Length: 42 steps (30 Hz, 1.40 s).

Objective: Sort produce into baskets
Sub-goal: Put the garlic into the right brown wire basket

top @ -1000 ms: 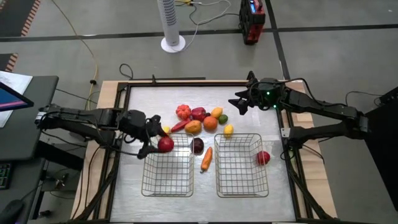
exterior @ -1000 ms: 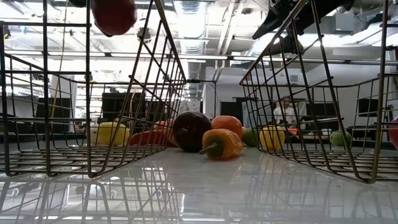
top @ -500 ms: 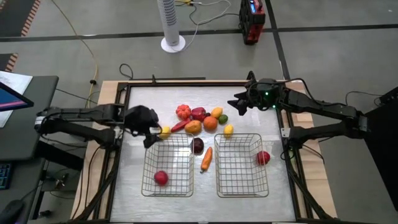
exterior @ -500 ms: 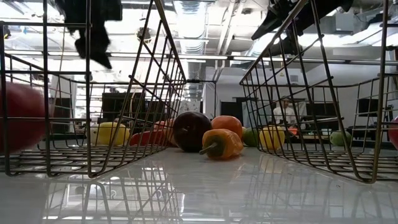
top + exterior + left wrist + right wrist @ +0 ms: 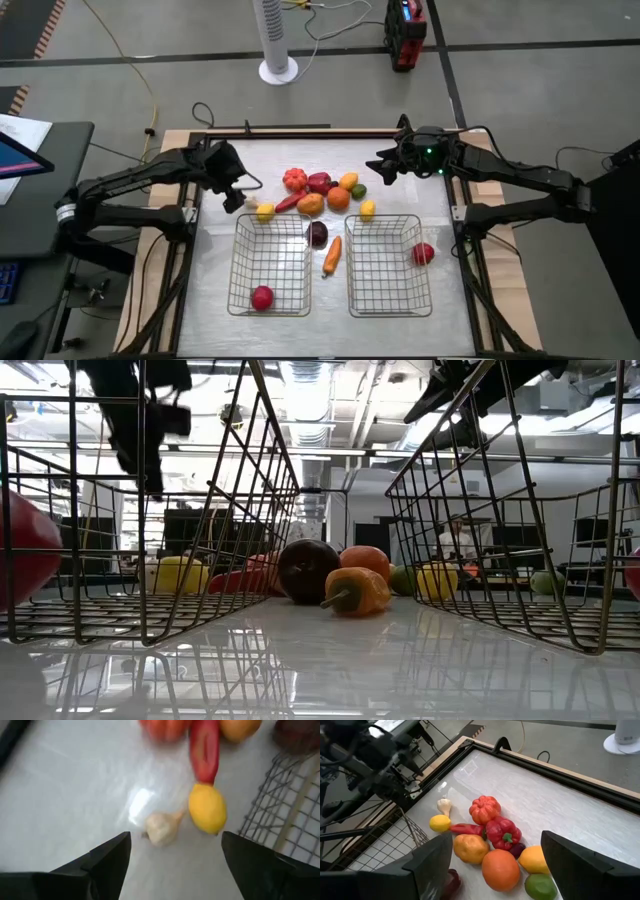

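The left gripper (image 5: 236, 195) hangs with its jaws wide and empty over the garlic (image 5: 161, 827) and lemon (image 5: 207, 810) on the desk (image 5: 400, 310). A red fruit (image 5: 262, 297) lies in the left basket (image 5: 244, 240). The right gripper (image 5: 381, 167) waits, jaws apart, holding nothing, beyond the produce pile (image 5: 325, 190)

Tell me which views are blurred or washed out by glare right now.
Left wrist view: motion-soft, garlic and lemon smeared, glare patch on the table. Low view: ceiling lights bright, tabletop mirrors the baskets. High and right wrist views: clear.
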{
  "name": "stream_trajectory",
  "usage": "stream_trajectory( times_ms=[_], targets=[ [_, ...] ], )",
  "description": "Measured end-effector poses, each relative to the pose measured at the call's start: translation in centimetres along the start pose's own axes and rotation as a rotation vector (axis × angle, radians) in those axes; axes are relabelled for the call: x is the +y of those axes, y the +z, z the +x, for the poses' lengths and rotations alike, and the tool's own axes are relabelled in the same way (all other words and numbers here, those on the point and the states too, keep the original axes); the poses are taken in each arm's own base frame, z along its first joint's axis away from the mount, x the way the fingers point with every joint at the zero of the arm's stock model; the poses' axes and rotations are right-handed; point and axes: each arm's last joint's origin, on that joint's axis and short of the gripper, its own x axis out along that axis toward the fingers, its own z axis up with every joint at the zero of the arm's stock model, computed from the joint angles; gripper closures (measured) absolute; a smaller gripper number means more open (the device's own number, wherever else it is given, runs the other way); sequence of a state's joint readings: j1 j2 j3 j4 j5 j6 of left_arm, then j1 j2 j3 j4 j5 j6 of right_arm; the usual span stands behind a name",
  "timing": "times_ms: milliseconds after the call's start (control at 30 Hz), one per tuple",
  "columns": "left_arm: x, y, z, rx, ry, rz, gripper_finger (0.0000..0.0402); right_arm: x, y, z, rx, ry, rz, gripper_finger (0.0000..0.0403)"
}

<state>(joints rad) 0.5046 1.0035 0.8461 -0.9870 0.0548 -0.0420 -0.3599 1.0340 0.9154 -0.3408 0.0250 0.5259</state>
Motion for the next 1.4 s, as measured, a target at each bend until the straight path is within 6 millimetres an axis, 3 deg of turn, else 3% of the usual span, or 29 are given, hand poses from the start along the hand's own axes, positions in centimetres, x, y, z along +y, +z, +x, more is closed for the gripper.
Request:
stream_trajectory(
  times_ms=[133, 500, 933, 1200, 1400],
  targets=[
    [1.4, -0.1, 2.8, 0.124, -0.060, -0.028, 0.0134, 0.0, 0.1, 0.0, -0.008, 0.004, 0.000, 0.0072],
    [2.1, 1.6, 7.4, 0.209, -0.079, 0.301, 0.0154, 0.1, 0.1, 0.0, -0.013, 0.005, 0.001, 0.0072],
    [2.0, 1.8, 9.5, 0.227, -0.211, 0.759, 0.0154, 0.1, 0.3, 0.0, -0.041, -0.011, 0.008, 0.0072],
    [2.1, 0.8, 10.7, 0.260, -0.194, 0.788, 0.0154, 0.0, 0.3, 0.0, -0.042, -0.011, 0.007, 0.0072],
    [2.1, 0.7, 10.6, 0.268, -0.175, 0.695, 0.0176, 0.0, 0.3, 0.0, -0.043, -0.012, 0.002, 0.0072]
  ],
)
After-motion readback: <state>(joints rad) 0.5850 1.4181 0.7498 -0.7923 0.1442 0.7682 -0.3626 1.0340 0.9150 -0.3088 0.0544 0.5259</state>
